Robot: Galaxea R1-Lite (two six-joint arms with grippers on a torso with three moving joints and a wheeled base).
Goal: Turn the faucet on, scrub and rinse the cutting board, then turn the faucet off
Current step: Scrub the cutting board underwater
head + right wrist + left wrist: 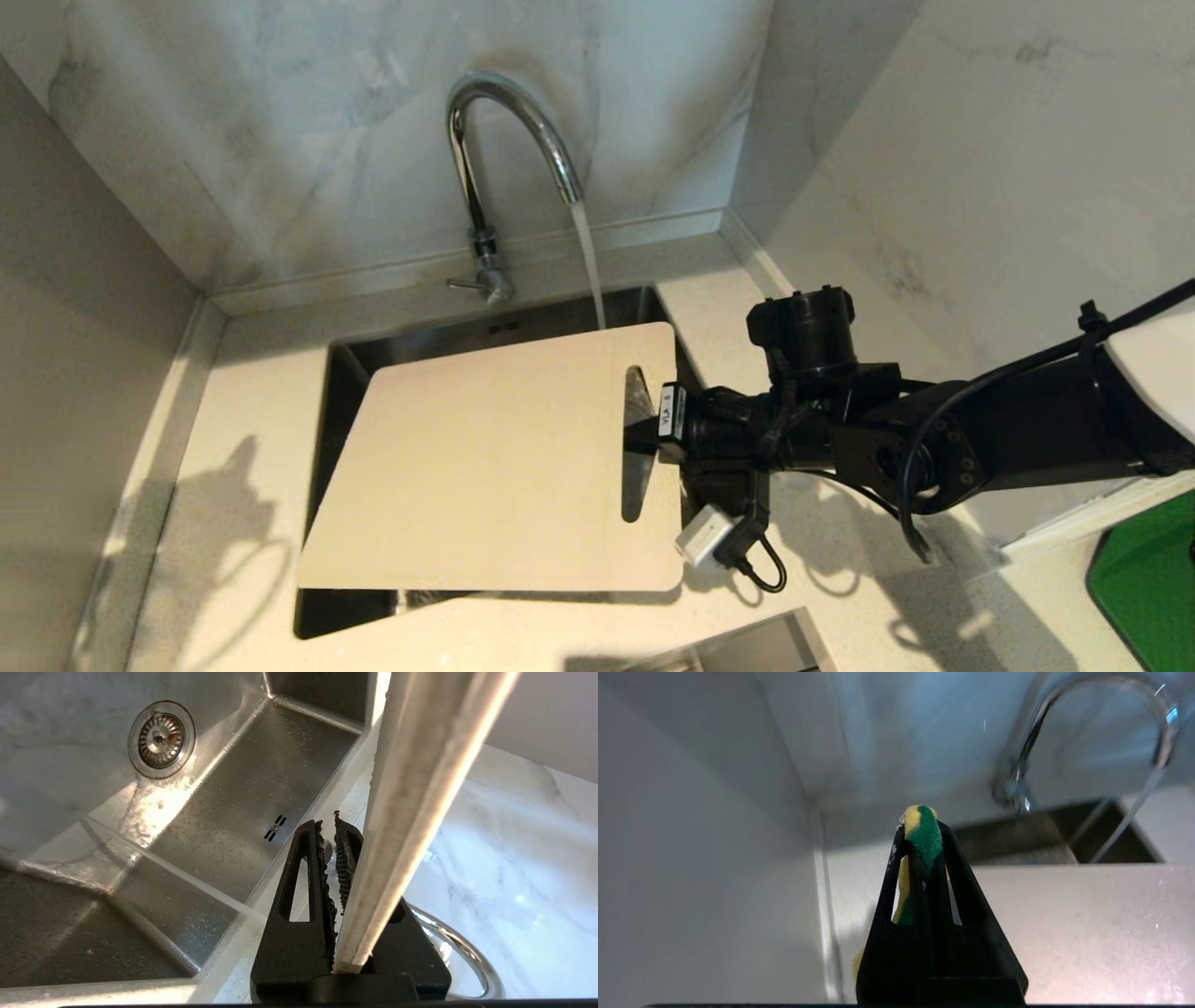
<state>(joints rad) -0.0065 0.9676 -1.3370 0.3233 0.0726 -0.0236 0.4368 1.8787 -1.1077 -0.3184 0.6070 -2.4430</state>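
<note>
- Left tool (924, 833): pressed together on the green-and-yellow sponge (923, 828), which pokes out past the tips. Not in the head view; its wrist view looks across the tabletop (1064, 933) toward the tap, so it sits off the board's left side, not touching it.
- Right tool (642, 434): reaches in level from the right, pinching the cutting board (495, 467) at its handle end, fingers (348, 858) in the slot cut-out. In the wrist view the board's edge runs right between the pads.
- Board is held above the sink (341, 373), face up, roughly flat, far edge toward the tap.
- Faucet (509, 121): water is running; the stream (588, 271) drops just behind the board's far right corner into the basin. Can't tell if it wets the board.
- Step in hand, as I read it: tap is on, scrub not yet started.
- Next move needs: bring the sponge down onto the board face and stroke it, while the right arm braces against the push. Probably tip the board into the stream too.
- Risk: thin board held by one end may flex or twist in the pinch.
</note>
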